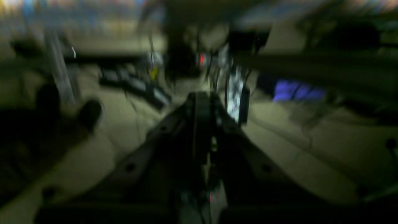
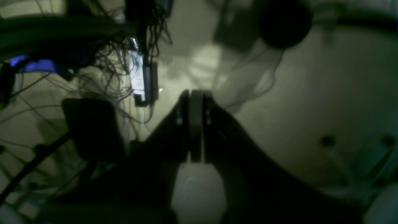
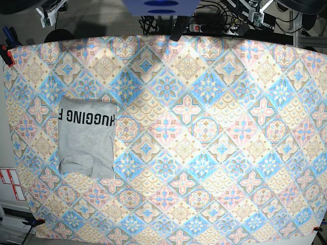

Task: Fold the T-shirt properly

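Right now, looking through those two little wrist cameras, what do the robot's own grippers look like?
Both look dark, nearly black. The right gripper has two broad fingers that taper to a narrow tip, with flat pads and small screw holes near the end. The left gripper shows the same wedge shape with round holes along its sides, though that view is blurred. No cables or markings are clear on either. The base view shows only part of each gripper.

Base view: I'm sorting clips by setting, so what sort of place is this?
Probably a robotics lab or test bench, not a home. A folded grey T-shirt lies on a table draped in tile-patterned cloth, with a power strip and tangled cables along the far edge, and metal framing behind.
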Controlling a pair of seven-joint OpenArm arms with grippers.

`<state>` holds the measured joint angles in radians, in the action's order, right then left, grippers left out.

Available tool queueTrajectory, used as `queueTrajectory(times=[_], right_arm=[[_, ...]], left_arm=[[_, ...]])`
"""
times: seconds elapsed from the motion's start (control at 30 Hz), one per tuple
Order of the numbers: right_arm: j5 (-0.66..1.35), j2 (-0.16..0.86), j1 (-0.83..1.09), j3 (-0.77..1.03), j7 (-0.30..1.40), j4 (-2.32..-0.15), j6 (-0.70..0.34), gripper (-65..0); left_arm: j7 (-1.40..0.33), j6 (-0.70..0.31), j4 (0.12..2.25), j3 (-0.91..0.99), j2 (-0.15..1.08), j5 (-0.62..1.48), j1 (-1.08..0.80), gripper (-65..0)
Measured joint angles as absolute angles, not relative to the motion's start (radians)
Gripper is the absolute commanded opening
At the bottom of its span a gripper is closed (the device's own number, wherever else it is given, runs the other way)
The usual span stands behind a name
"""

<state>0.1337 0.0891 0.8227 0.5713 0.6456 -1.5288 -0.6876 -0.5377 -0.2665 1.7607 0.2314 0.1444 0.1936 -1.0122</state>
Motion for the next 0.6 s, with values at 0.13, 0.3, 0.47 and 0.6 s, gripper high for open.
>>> queueTrajectory(times=[0.13, 0.3, 0.47, 0.6], right_arm=[[0.120, 0.081, 0.784, 0.514, 0.559, -1.267, -0.696, -65.0], [0.039, 0.098, 0.606, 0.462, 0.371, -0.915, -0.694, -65.0], [-0.084, 0.105, 0.485, 0.466, 0.135, -0.560, -0.680, -65.0], [-0.118, 0.092, 0.407, 0.466, -0.028, -0.334, -0.692, -65.0]], left_arm=[[-0.419, -0.260, 1.497, 0.206, 0.147, 0.189, -0.879, -65.0], [-0.365, -0.260, 1.201, 0.136, 0.147, 0.192, -0.724, -65.0], [-0.188, -0.257, 0.914, 0.036, 0.146, 0.193, -0.619, -65.0], [-0.034, -0.269, 0.659, -0.029, 0.146, 0.194, -0.525, -65.0]])
